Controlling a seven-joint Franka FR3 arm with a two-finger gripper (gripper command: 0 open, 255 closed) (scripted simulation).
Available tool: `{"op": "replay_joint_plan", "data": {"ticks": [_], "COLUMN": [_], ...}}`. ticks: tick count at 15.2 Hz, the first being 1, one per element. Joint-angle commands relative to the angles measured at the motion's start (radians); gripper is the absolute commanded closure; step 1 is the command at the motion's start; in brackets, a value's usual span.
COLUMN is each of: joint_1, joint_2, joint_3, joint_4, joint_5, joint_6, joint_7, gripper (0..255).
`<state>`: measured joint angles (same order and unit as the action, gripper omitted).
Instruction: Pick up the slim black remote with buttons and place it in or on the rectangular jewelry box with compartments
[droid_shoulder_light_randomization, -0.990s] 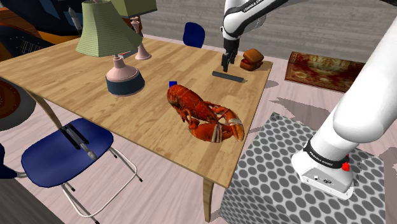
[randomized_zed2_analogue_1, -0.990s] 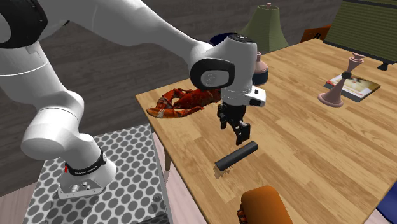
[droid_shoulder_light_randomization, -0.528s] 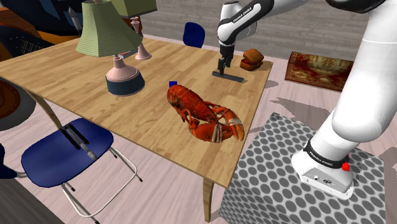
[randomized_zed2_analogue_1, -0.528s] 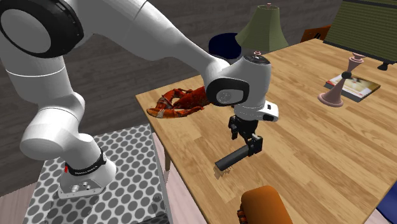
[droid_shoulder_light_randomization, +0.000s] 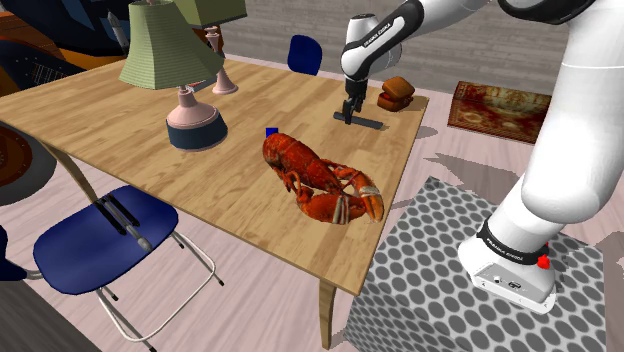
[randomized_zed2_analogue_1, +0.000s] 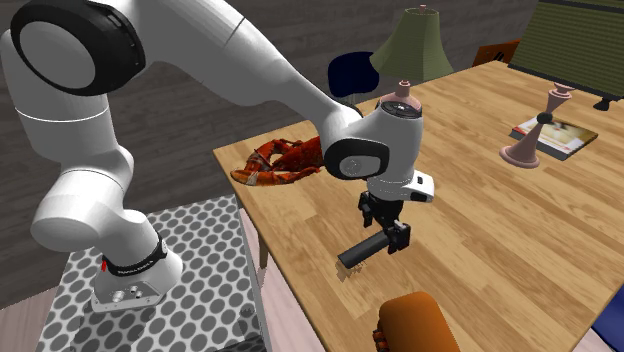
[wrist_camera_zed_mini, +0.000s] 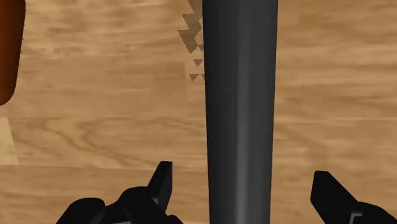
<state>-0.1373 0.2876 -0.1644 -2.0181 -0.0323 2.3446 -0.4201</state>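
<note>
I see my gripper (droid_shoulder_light_randomization: 348, 113) low over one end of the black remote (droid_shoulder_light_randomization: 365, 122) on the wooden table (droid_shoulder_light_randomization: 120, 130). Near the gripper, past the remote, a brown box (droid_shoulder_light_randomization: 397, 94). Camera-side of it, the red lobster (droid_shoulder_light_randomization: 322, 178); a lamp (droid_shoulder_light_randomization: 180, 70) well apart.

Red lobster (droid_shoulder_light_randomization: 322, 180) on wood tbl (droid_shoulder_light_randomization: 110, 120), grn lamp (droid_shoulder_light_randomization: 165, 48), blue chair (droid_shoulder_light_randomization: 95, 240), rug (droid_shoulder_light_randomization: 498, 108)

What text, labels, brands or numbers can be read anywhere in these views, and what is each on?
No text is readable.
Dark lettering on the arm's forearm: too small to read.
Small marks on the arm's base: too small to read.
Remote between the open gripper fingers: plain dark, no print shows.
Flat printed item on the table: blurred.
</note>
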Motion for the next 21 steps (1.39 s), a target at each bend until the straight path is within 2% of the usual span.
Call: {"op": "replay_joint_plan", "data": {"ticks": [1,4,5,14,21], "joint_1": [0.000,0.000,0.000,0.000,0.003], "joint_2": [0.001,0.001,0.001,0.001,-0.052], "joint_3": [0.000,0.000,0.000,0.000,-0.003], "joint_4": [0.000,0.000,0.000,0.000,0.029], "joint_5": [0.000,0.000,0.000,0.000,-0.008], "joint_6": [0.001,0.001,0.001,0.001,-0.081], "joint_7": [0.000,0.000,0.000,0.000,0.001], "gripper": [0,0,255,255,255]}}
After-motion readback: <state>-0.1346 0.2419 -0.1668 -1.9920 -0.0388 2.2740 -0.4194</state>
